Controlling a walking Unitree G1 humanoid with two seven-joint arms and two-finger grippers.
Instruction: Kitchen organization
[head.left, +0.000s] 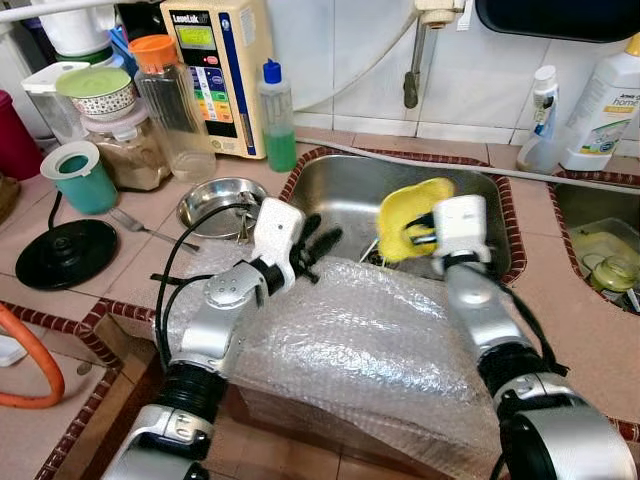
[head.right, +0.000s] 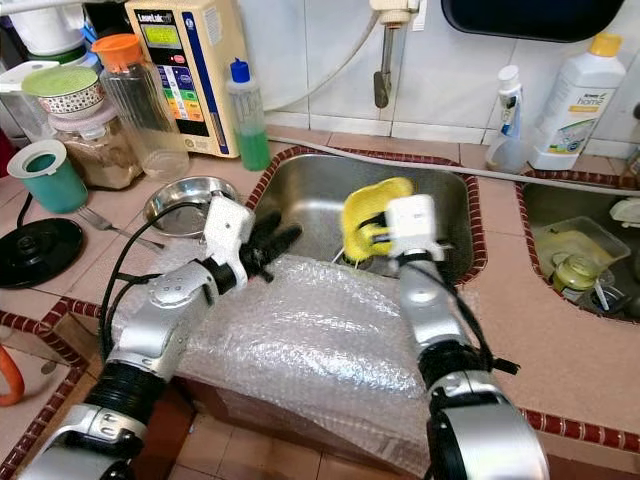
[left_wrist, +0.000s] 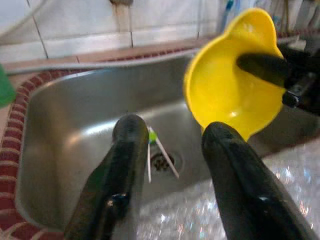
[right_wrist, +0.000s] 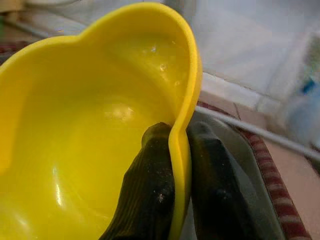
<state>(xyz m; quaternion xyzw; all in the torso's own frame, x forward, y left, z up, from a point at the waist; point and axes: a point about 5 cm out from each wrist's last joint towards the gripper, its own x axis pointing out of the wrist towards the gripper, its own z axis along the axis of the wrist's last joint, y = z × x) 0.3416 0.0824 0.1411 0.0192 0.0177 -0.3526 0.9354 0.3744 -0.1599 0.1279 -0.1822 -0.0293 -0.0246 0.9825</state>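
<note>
A yellow plastic bowl (head.left: 408, 215) with a wavy rim hangs tilted over the steel sink (head.left: 340, 190). My right gripper (head.left: 420, 228) is shut on the bowl's rim, one finger inside and one outside, as the right wrist view shows on the yellow bowl (right_wrist: 90, 125). My left gripper (head.left: 318, 247) is open with nothing between its fingers, at the sink's front left edge above the bubble wrap (head.left: 350, 340). In the left wrist view the bowl (left_wrist: 232, 87) hangs just ahead of the left fingers (left_wrist: 125, 165), and thin utensils lie by the sink drain (left_wrist: 162, 160).
A steel bowl (head.left: 222, 203), a fork (head.left: 150, 232), a teal cup (head.left: 80, 176), jars, a green soap bottle (head.left: 277, 115) and a black round base (head.left: 65, 252) crowd the counter's left. Cleaner bottles (head.left: 600, 100) stand at the back right beside a second basin (head.left: 600, 250).
</note>
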